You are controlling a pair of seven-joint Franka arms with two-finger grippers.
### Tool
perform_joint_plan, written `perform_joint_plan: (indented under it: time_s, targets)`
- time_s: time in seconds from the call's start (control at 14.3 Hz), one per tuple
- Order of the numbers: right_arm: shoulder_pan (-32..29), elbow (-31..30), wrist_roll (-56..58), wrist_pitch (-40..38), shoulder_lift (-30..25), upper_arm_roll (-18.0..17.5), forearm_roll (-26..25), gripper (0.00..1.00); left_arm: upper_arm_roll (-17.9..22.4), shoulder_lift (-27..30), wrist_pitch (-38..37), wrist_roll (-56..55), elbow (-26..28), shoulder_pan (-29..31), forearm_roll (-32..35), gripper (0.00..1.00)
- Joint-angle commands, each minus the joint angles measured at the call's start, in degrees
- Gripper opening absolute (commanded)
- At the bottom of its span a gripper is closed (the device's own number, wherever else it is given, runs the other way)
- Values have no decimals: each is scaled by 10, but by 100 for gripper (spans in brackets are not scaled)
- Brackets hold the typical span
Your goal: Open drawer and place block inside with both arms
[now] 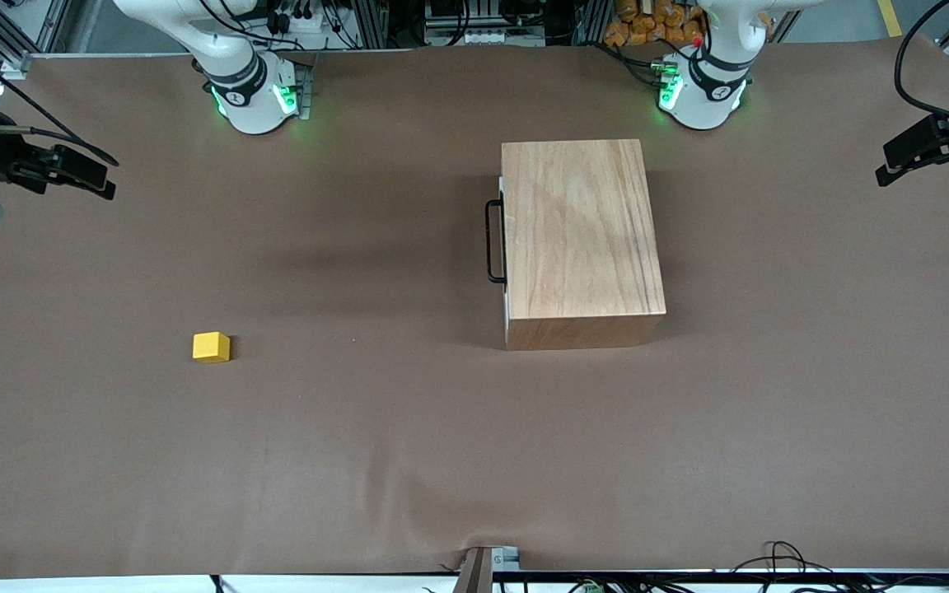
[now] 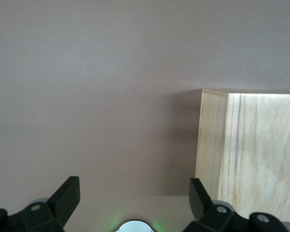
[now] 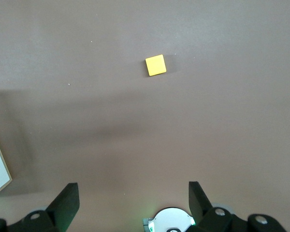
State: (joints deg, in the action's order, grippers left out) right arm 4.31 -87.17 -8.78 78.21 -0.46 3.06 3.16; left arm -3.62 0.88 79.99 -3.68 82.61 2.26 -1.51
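Drawer (image 1: 504, 247) shut in wooden box (image 1: 580, 239), block (image 1: 211, 347) apart; both tools (image 2: 133, 200) (image 3: 133, 200) wide.

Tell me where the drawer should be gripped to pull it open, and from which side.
Probably best taken by the thin black U-shaped handle on the drawer, which is shut in the wooden box. The handle stands off the pale front panel, which faces the right arm's end of the table, so come from that end and close the fingers across its long bar.

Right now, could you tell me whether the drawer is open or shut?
Shut: the drawer front sits flush with the wooden box, and its black handle stays close to the box.
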Motion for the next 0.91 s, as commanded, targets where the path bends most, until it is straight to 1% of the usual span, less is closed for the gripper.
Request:
perform_joint_plan:
  time_s: [0.0,0.28,0.35,0.49,0.7,0.84]
  targets:
    - [-3,8,-9,-11,-5,3,7,100,-3,-1,-4,8,-4,4,5,100]
    - [-8,9,-9,-11,-7,3,8,100,-9,-8,-5,3,-5,-7,-2,100]
    - [-13,9,-9,-11,-7,3,9,100,-14,-9,-5,0,-5,-14,-16,100]
    - [-22,6,-9,-15,-9,-1,9,100,-17,-21,-5,-1,-5,-27,-20,100]
    - [-23,6,-7,-24,-9,3,8,100,-21,-43,-1,-15,-10,-79,-33,100]
    - [-23,8,-6,-26,-6,3,6,100,-21,-80,0,-96,-39,-133,-36,100]
